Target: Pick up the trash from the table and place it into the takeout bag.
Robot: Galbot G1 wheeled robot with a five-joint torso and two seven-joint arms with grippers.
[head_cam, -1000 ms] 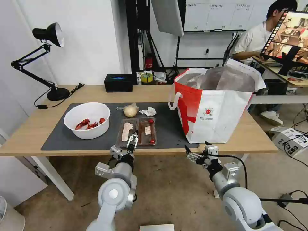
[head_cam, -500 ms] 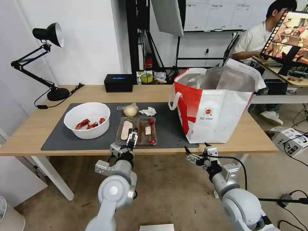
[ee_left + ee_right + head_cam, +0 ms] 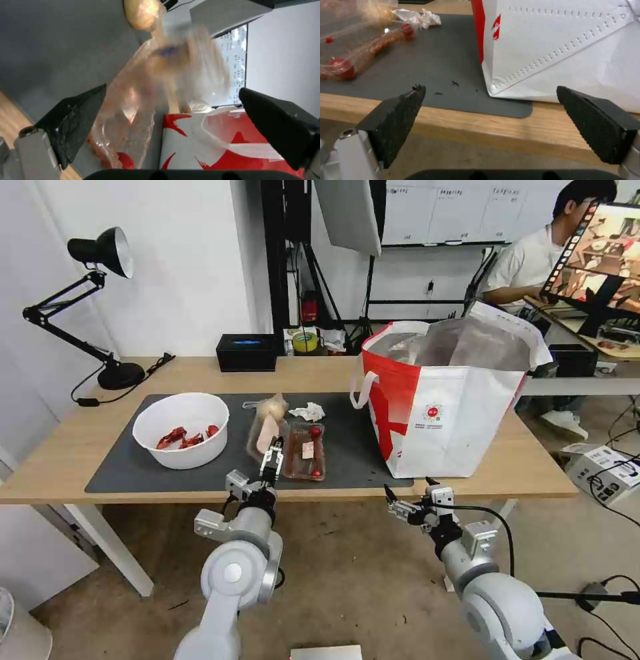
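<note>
On the dark grey mat [image 3: 133, 460], just left of the takeout bag [image 3: 440, 413], the clear two-part tray [image 3: 305, 452] sits with its left half tipped up off the surface and its right half, holding the red scraps, lying flat. The left gripper [image 3: 271, 459] is at the tray's near edge. In the left wrist view its jaws stand wide apart with the raised half between them, so nothing is clamped; I cannot tell whether a finger touches the plastic. To do this step well, I judge the fingers should close on the stiff rim where the halves join rather than on the thin wall, then lift level so the leftovers do not slide out. The bagged bun [image 3: 272, 405] lies just behind the tray and the crumpled tissue [image 3: 307, 412] beside it, so a forward push could knock them. The white bowl [image 3: 181, 430] sits well to the left. The right gripper [image 3: 408, 488] hangs with its jaws spread and holding nothing, just above the table [image 3: 67, 447] edge near the bag's corner.
</note>
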